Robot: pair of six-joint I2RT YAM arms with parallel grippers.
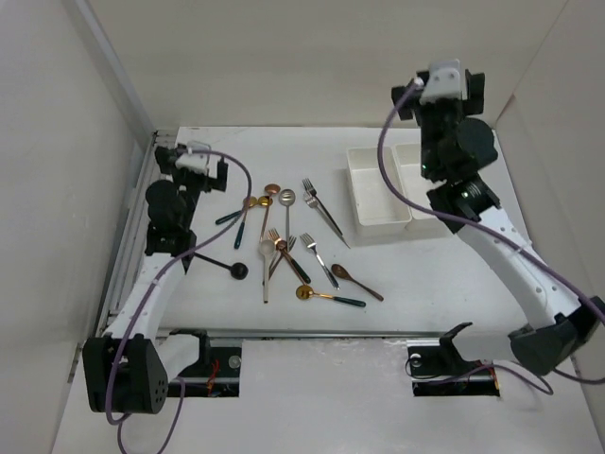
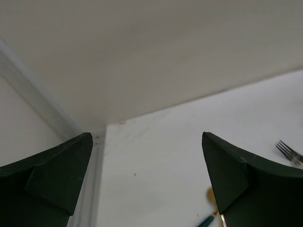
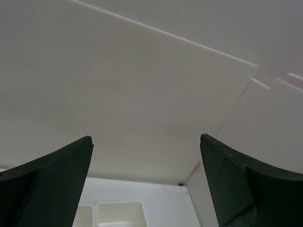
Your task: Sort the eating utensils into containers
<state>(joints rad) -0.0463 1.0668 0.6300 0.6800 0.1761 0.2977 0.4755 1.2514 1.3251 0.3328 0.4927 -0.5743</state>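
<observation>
left pincer point(image 2: 147, 138) spread wide, grips nothing, sits over far-left part of counter point(image 1: 284, 142), silver fork tines point(image 2: 286, 150) at right edge of its view
right pincer point(image 3: 147, 139) spread wide too, raised high above containers point(image 1: 383, 232)
eating utensils point(image 1: 266, 250) lie scattered mid-counter, left of containers, several crossing each other
black spoon point(image 1: 232, 269) lies apart at left of pile
containers side by side at far right of counter
</observation>
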